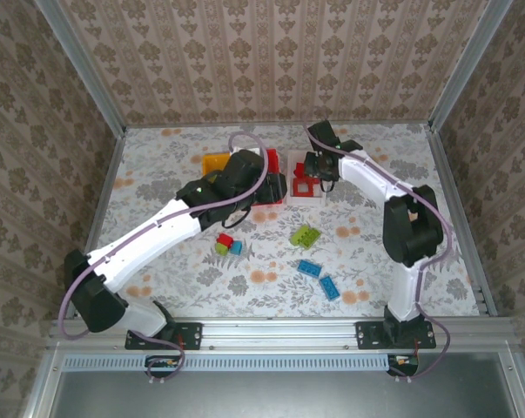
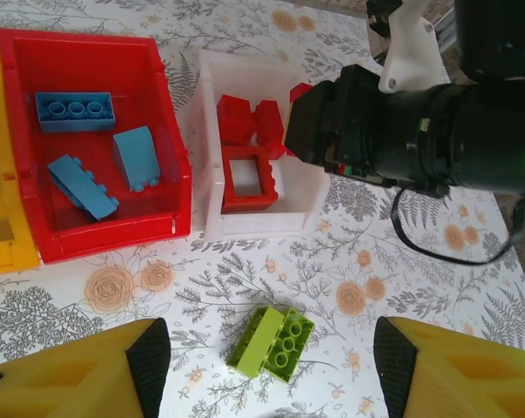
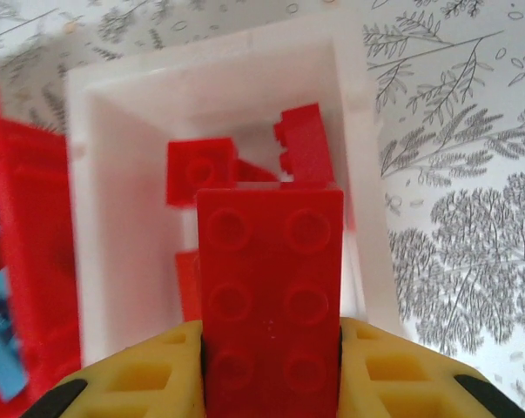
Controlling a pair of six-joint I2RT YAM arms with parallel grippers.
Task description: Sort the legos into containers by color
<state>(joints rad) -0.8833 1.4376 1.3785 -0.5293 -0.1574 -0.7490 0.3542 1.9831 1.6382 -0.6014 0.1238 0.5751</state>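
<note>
Right wrist: red brick (image 3: 271, 300) btwn fingers (image 3: 140, 379) blocks white bin (image 3: 218, 78).

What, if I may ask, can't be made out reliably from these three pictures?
- Yellow bin: contents unknown; cut off by the left wrist view's left edge, largely covered by the left arm from the top.
- White bin: part of the floor hidden behind the red brick in the right pincer, right wrist view.
- Blue bricks: blurred, cut by the right wrist view's left edge.
</note>
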